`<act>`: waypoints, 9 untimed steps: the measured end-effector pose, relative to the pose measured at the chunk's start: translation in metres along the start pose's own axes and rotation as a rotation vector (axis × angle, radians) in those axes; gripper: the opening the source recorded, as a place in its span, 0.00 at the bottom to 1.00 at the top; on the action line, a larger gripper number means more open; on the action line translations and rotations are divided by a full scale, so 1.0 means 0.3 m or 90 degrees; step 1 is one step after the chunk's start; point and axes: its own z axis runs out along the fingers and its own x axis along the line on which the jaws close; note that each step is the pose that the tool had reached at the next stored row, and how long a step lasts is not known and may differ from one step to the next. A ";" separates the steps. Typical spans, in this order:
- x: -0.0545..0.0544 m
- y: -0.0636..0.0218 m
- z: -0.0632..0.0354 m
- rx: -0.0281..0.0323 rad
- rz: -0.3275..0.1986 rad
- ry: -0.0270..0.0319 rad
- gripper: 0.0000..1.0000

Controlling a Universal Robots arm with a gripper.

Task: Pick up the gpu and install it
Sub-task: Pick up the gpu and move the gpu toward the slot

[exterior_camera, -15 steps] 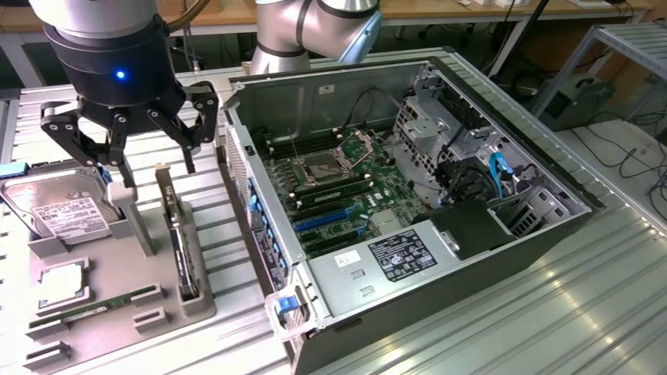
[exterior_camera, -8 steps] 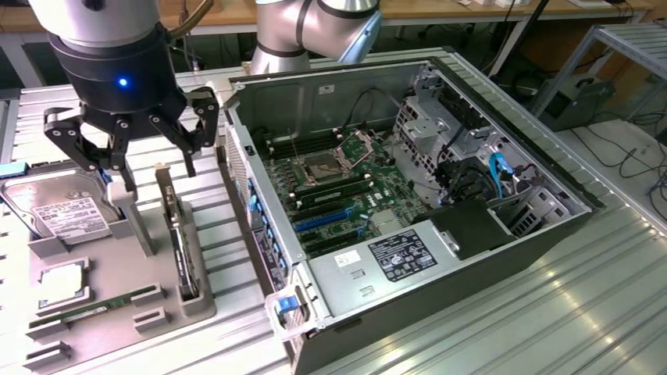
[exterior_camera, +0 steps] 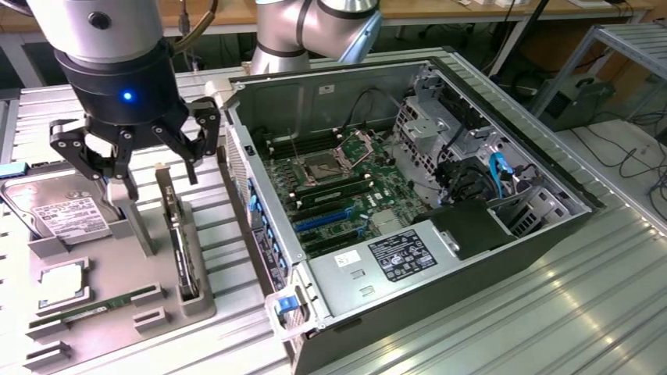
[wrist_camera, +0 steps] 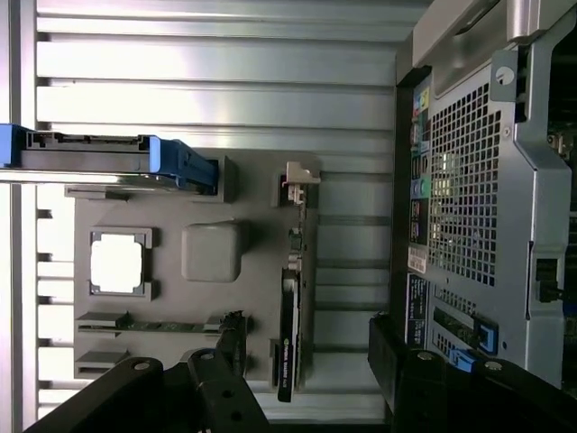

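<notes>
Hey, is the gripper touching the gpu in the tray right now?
Apart. In the wrist view the gripper stands open on either side of the gpu, with bare grey tray visible between each finger and the card.

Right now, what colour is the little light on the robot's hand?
Blue. The light shows best in the exterior view.

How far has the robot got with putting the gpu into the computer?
Nothing looks done yet. The gpu stands on its edge in the grey tray, beside the open computer case. In hand: nothing; the claw hangs open above the tray, close to the card but not holding it. Left: grabbing the gpu and fitting it into the motherboard.
</notes>
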 end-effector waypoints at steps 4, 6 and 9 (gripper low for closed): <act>0.000 -0.006 0.013 0.0000 -0.001 0.0001 0.66; 0.001 -0.010 0.019 0.0001 -0.001 0.0002 0.66; 0.001 -0.017 0.028 0.0000 -0.002 0.0003 0.66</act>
